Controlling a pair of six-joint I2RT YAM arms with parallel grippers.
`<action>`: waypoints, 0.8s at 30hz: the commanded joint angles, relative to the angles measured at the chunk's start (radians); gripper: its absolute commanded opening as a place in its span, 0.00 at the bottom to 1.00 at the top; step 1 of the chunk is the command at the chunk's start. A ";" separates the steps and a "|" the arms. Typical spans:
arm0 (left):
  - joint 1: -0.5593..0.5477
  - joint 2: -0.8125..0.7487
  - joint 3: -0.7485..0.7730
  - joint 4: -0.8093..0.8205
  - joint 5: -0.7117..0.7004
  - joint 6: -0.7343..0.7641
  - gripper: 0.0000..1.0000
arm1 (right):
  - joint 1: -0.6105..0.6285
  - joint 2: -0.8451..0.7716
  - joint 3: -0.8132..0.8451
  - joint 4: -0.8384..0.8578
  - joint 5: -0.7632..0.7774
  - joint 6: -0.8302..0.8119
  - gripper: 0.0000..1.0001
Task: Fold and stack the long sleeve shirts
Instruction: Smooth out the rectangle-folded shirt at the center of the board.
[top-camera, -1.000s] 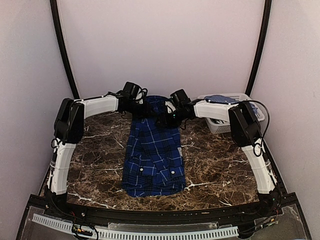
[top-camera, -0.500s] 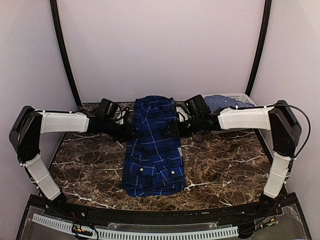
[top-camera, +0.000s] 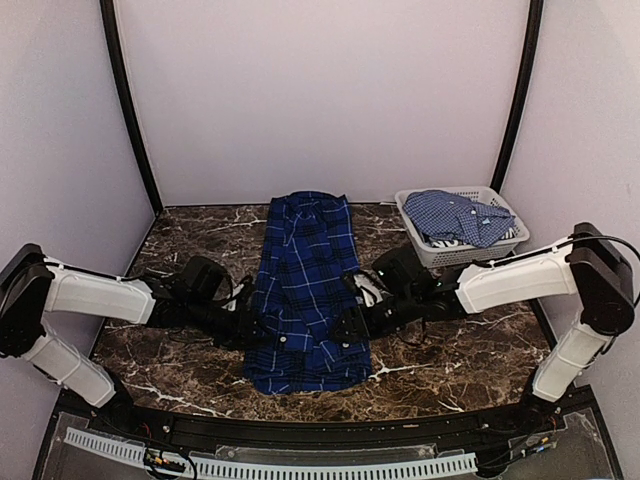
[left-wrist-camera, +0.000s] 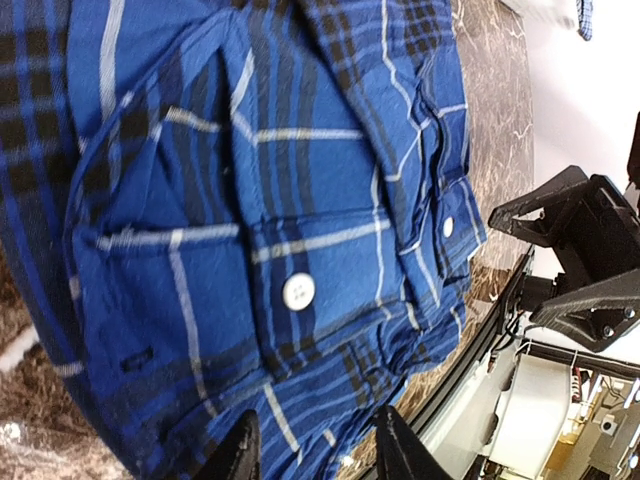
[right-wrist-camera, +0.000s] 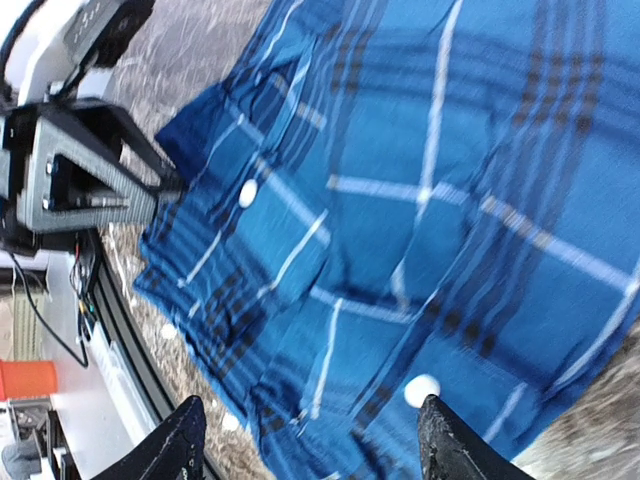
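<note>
The dark plaid shirt (top-camera: 305, 290) is laid down the middle of the table (top-camera: 450, 350), long axis running near edge to far edge, its near half flanked equally closely by the left gripper (top-camera: 248, 325) and right gripper (top-camera: 352, 322), both held apart and empty; the lighter shirt (top-camera: 455, 215) is heaped in the basket (top-camera: 440, 255) at the far-right corner.

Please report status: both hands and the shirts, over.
Left hand and right hand open, one at each side of dark plaid shirt. Shirt folded narrow, flat on table. Lighter shirt in basket. Nothing blocks.
</note>
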 joint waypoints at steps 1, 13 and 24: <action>-0.014 -0.043 -0.059 0.038 0.042 -0.039 0.38 | 0.056 -0.022 -0.032 0.048 -0.011 0.030 0.69; -0.017 0.062 -0.149 0.072 0.089 -0.070 0.38 | 0.098 -0.020 -0.200 0.170 -0.117 0.115 0.70; -0.017 -0.030 -0.065 -0.081 0.064 -0.001 0.38 | 0.096 -0.120 -0.209 0.070 -0.050 0.104 0.70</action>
